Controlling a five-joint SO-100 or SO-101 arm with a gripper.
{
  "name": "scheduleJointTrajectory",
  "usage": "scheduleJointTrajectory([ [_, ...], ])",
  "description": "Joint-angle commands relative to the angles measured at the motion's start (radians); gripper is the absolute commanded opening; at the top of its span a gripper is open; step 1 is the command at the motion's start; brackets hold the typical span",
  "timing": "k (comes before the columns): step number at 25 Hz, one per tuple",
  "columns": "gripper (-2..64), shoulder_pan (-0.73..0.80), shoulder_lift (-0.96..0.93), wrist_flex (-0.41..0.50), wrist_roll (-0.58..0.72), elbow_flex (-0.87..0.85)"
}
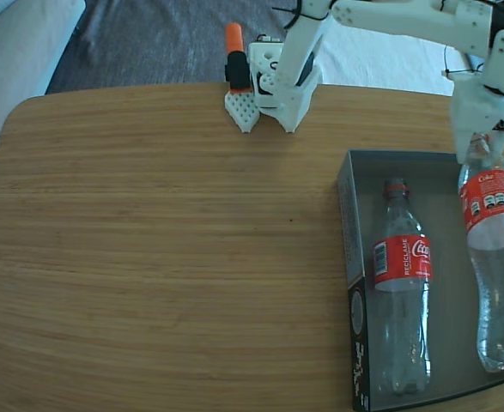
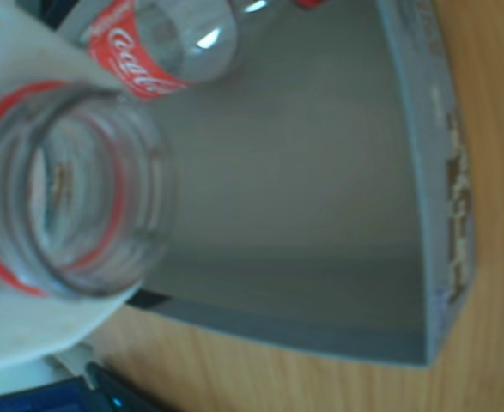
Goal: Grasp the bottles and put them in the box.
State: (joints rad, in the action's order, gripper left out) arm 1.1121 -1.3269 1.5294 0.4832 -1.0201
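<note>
In the fixed view, a wooden table carries a shallow grey box at about 4 o'clock from the picture's middle. One clear bottle with a red label lies flat inside the box on its left half, neck toward 12 o'clock. The second bottle is over the box's right half, its base low at 6 o'clock near the box floor and its neck raised toward 12 o'clock. The white arm's gripper is closed around that neck. The arm's base stands at the table's far edge, at 12 o'clock, with an orange and black clamp just beside it on the left.

In the wrist view, the open mouth of the held bottle, red ring around it, fills the 9 o'clock side, lying against a white finger. The other bottle's label shows at 11 o'clock. The box floor spreads behind, its printed wall at 3 o'clock on the table.
</note>
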Motion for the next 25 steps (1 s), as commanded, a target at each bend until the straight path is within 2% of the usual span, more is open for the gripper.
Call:
scheduleJointTrajectory([
  [1, -0.3, 0.005, 0.018, -0.008, 0.006, 0.098],
  [8, -0.3, 0.002, 0.132, -0.006, 0.012, 0.169],
  [12, -0.3, -0.003, 0.164, -0.008, 0.012, 0.167],
  [17, -0.3, -0.038, 0.183, -0.083, 0.012, 0.12],
  [25, -0.3, -0.034, 0.219, -0.075, 0.012, 0.12],
])
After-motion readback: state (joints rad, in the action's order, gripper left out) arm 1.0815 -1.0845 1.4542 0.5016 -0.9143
